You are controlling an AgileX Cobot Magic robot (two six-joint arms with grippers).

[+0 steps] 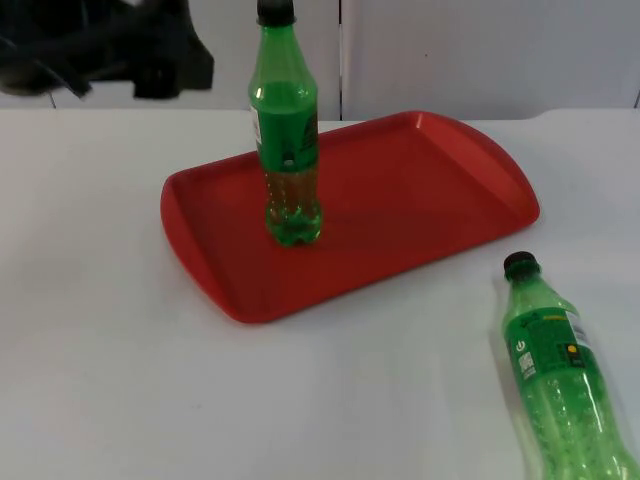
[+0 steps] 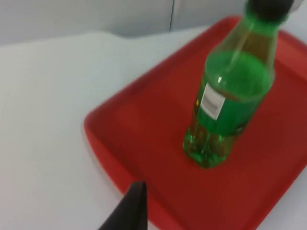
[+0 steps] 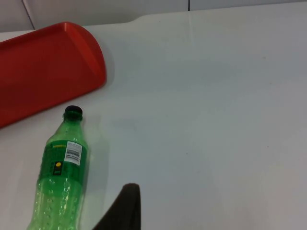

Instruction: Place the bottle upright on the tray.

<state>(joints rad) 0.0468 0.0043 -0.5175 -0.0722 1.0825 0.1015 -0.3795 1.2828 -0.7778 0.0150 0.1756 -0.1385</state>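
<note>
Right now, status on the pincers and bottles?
Left pincer off the tray's corner. Right pincer high above the table, clear of the lying bottle. Upright bottle on tray.

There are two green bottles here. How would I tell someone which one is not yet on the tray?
Start at the red tray in the middle of the white table. Off its near right corner, a green bottle lies on the bare table, black cap pointing toward the tray. The other bottle stands upright on the tray.
</note>
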